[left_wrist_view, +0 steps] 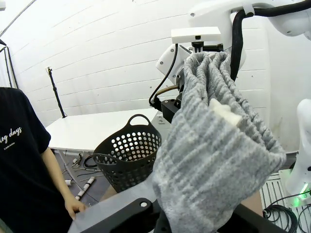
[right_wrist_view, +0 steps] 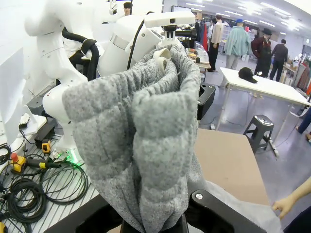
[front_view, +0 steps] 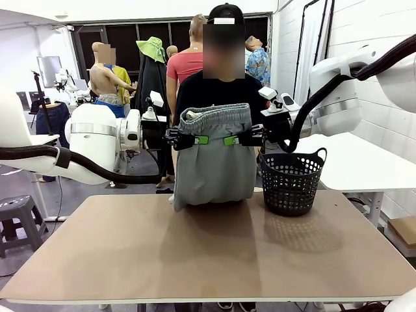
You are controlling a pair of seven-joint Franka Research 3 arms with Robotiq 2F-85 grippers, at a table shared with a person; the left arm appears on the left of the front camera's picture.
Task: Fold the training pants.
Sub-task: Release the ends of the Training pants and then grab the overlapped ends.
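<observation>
- Left end effector (front_view: 198,139): green pads pressed together, pinching the pants (front_view: 214,162) just below the waistband, on the pants' left side in the front view.
- Right end effector (front_view: 229,139): same state, pads clamped on the pants at the same height, right side.
- The 2 end effectors point at each other, fingertips near but apart, with a strip of grey fabric between them.
- Both wrist views: gathered waistband bunched up above each effector's own fingers, ribbed grey cloth close to the lens.
- Pants, count 1: held up in the air between the arms, waistband on top, the rest hanging as one short grey panel.
- The lower edge sits over the far part of the worktop (front_view: 208,253). I can't tell if it touches.
- Basket (front_view: 292,182), count 1: black, perforated, upright with its handle up, on the worktop's far right, just beside the pants and apart from them.
- Worktop, count 1: brown, with the pants' shadow falling on the middle.
- Person (front_view: 218,91), count 1 at the far side: black shirt, standing right behind the pants.
- One hand (right_wrist_view: 284,206) sits at the far end of the pants in the right wrist view.
- Stool (front_view: 13,214), count 1: grey, on the floor left of the worktop.
</observation>
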